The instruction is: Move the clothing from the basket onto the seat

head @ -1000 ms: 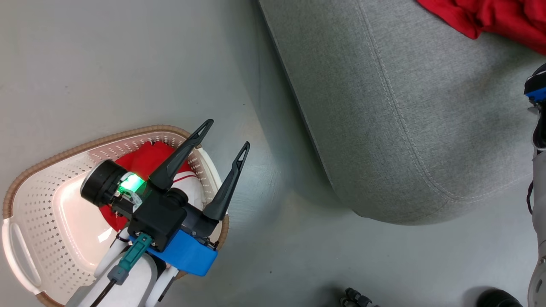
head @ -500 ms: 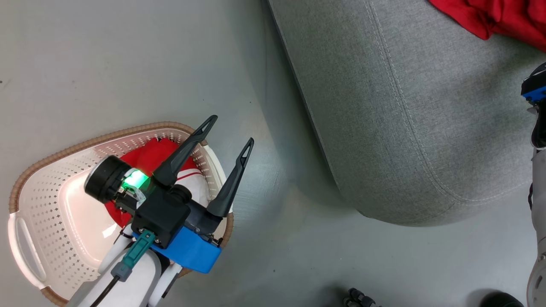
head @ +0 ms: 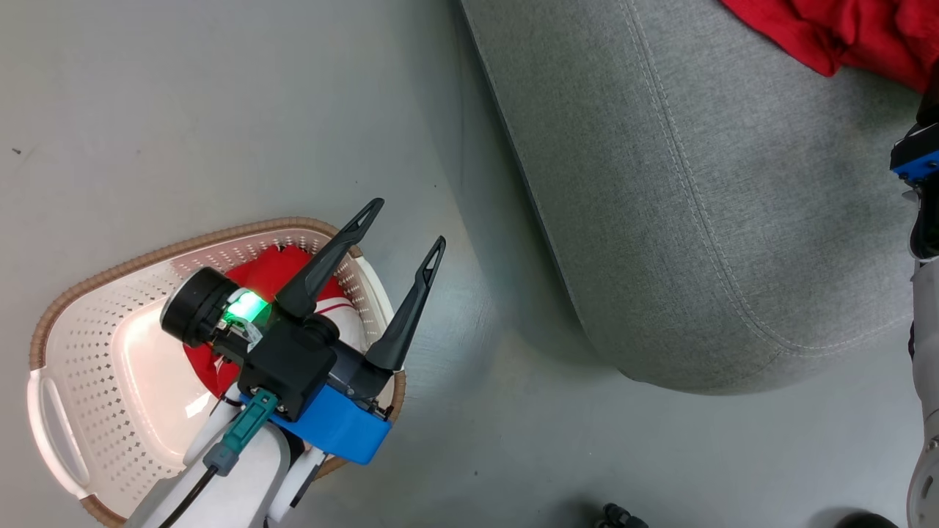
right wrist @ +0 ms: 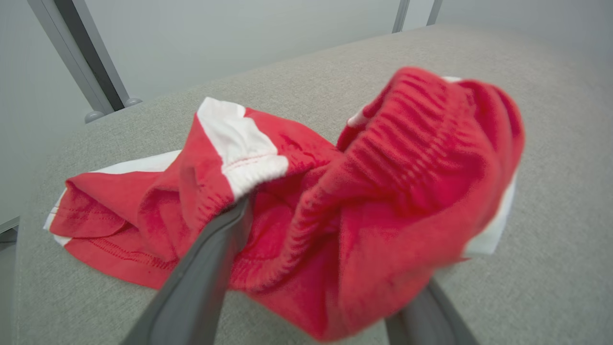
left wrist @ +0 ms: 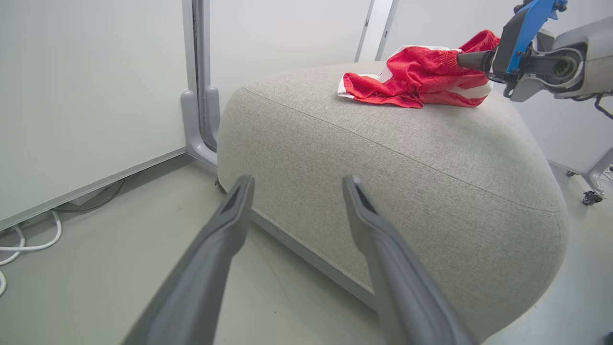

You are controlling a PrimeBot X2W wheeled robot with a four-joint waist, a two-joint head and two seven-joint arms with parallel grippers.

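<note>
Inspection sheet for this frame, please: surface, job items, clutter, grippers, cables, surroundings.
Surface: grey floor.
Job's things: red clothing on the seat; the seat is grey; more red clothing in the basket; the basket stands on the floor.
Clutter: nothing seen.
Grippers: left gripper open, empty, over the basket's edge; right gripper open, fabric draped across its fingers.
Cables: white cables along the wall.
Surroundings: white wall panels, grey post.

seat: grey woven cloth, matt | basket: glossy perf. plastic | clothing: soft ribbed cloth
</note>
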